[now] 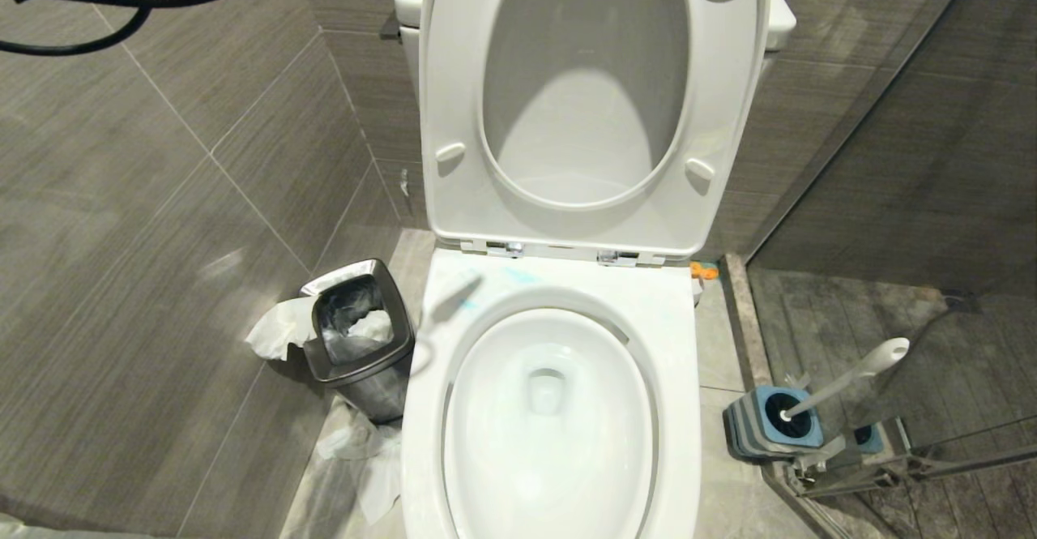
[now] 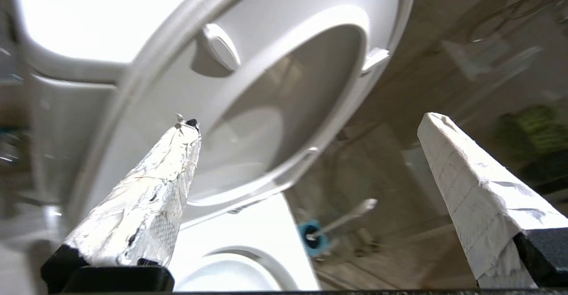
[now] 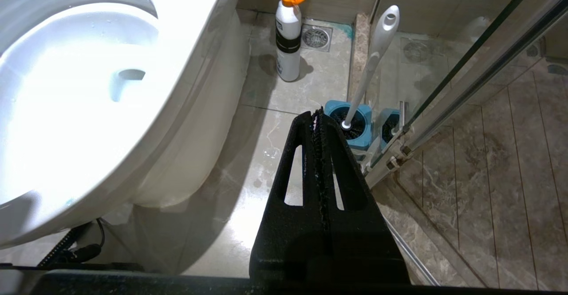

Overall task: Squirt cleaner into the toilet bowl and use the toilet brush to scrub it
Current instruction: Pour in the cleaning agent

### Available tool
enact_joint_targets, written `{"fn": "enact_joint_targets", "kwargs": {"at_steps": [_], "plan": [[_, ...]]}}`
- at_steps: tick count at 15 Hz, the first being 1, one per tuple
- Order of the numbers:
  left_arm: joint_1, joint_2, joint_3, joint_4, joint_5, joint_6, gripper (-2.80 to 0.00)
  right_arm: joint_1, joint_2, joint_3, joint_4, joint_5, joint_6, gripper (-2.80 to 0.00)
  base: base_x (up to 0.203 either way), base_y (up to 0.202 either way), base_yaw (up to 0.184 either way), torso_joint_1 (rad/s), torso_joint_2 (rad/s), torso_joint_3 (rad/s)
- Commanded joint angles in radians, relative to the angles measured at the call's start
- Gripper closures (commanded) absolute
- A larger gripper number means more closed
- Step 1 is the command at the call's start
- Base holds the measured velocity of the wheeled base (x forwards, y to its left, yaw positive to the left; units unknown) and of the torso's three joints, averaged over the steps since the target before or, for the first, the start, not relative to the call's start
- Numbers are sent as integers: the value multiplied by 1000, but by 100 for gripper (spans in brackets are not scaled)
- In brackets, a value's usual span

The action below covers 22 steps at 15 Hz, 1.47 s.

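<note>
The toilet bowl (image 1: 551, 425) sits at 6 o'clock in the head view, open, with its seat and lid (image 1: 591, 101) raised upright against the tank at 12 o'clock. Thin teal smears of cleaner (image 1: 518, 275) lie on the flat rear deck of the bowl, just below the hinges. The drain hole (image 1: 547, 385) shows near the middle of the basin.

The toilet brush (image 1: 842, 381) stands at 3 o'clock from the bowl, on the floor, well apart from it. Its bristle head is seated in a square blue holder (image 1: 774, 425); its white handle leans away from the toilet toward the glass shower partition (image 1: 891, 198).

A white bottle with an orange cap (image 3: 288, 37) stands upright on the floor beside the toilet base, near a floor drain (image 3: 317, 37).

A steel bin (image 1: 360, 336) stands at 9 o'clock from the bowl, just beside it, with white paper around it.

Left gripper (image 2: 310, 126): raised in front of the lifted seat, fingers spread wide, grasping nothing. One finger is wrapped in foil, the other in white tape.

Right gripper (image 3: 318, 117): low beside the bowl, pointed toward the brush holder, fingers pressed together with nothing between them.
</note>
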Motion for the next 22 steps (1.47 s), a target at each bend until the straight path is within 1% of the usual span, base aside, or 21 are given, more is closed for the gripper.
{"fn": "enact_joint_targets", "kwargs": {"at_steps": [1,2,3,5,6,7,10,13,14,15,16,22], "plan": [[9,-4,1,2,30,109,-280,0,1,0,0,0,1,0,0,0,0,0,0,0],[17,-4,1,2,53,170,-280,0,1,0,0,0,1,0,0,0,0,0,0,0],[21,-8,1,2,89,207,-280,0,1,0,0,0,1,0,0,0,0,0,0,0],[22,-24,1,3,179,245,-280,0,1,-1,0,0,1,0,0,0,0,0,0,0],[23,-37,2,3,226,278,-280,0,1,0,0,0,1,0,0,0,0,0,0,0],[26,-49,3,3,255,314,-280,0,1,0,0,0,1,0,0,0,0,0,0,0],[84,-89,6,4,273,351,-280,0,1,0,0,0,1,0,0,0,0,0,0,0],[161,-126,22,-1,276,357,-280,0,1,0,0,0,1,0,0,0,0,0,0,0],[180,-133,21,-6,276,355,-280,0,1,0,0,0,1,0,0,0,0,0,0,0],[182,-135,22,-11,276,353,-280,0,1,-1,0,0,1,0,0,0,0,0,0,0],[182,-135,18,-15,272,354,0,0,1,0,0,0,1,0,0,0,0,0,0,0],[165,-153,16,-17,274,356,0,0,1,0,0,0,1,0,0,0,0,0,0,0]]}}
